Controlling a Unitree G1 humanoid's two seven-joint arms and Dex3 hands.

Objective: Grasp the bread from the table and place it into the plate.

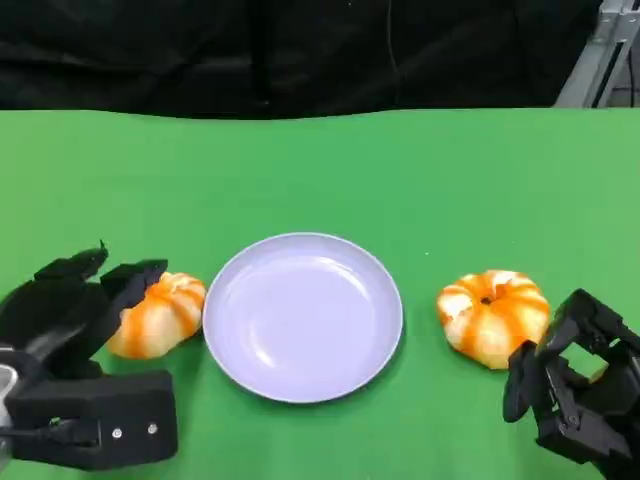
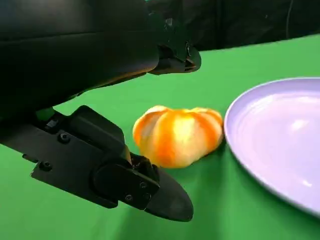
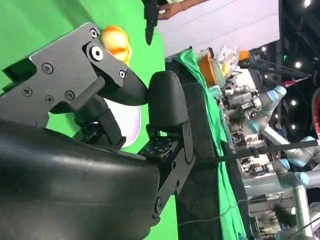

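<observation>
A pale lilac plate [image 1: 300, 316] lies in the middle of the green table. One orange-and-white bread [image 1: 158, 314] sits just off its left rim, a second bread [image 1: 493, 316] to its right. My left hand [image 1: 75, 305] reaches around the left bread with fingers spread. In the left wrist view that bread [image 2: 177, 135] lies between an upper and a lower finger, with a gap to each, next to the plate [image 2: 280, 135]. My right hand [image 1: 578, 385] hovers just in front and to the right of the right bread, fingers loosely bent, holding nothing.
A black backdrop runs behind the table's far edge, with a metal frame [image 1: 600, 50] at the back right. The right wrist view shows a slice of the plate [image 3: 131, 120], the far bread [image 3: 116, 42] and other robot arms [image 3: 270, 115] beyond the table.
</observation>
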